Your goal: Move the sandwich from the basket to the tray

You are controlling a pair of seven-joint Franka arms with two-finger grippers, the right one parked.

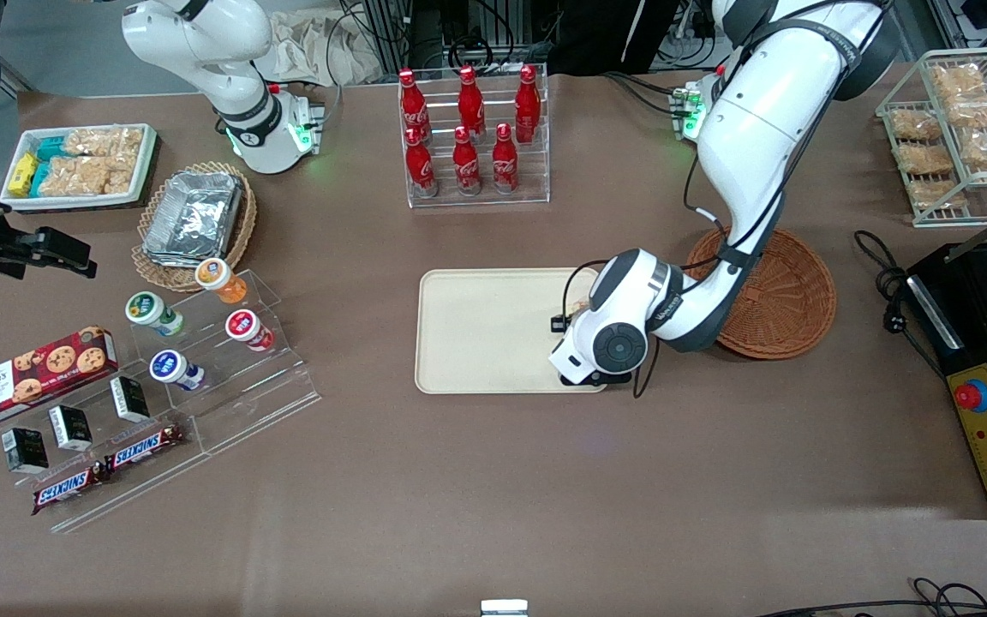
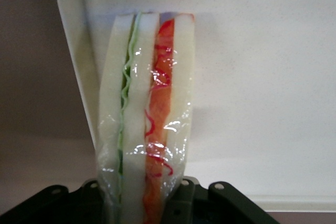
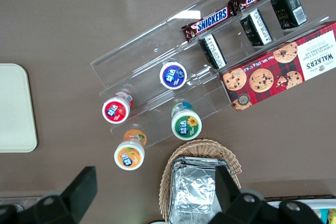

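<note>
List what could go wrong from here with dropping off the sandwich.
1. The gripper holds the wrapped sandwich right over the tray rim nearest the basket; released here, it might land on the rim and tip onto the table.
2. The glossy wrap may cling to a finger on opening, dragging the sandwich askew.

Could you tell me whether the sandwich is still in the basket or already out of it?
Out. The hand holds the sandwich over the tray, and the basket beside the tray shows nothing inside.
</note>
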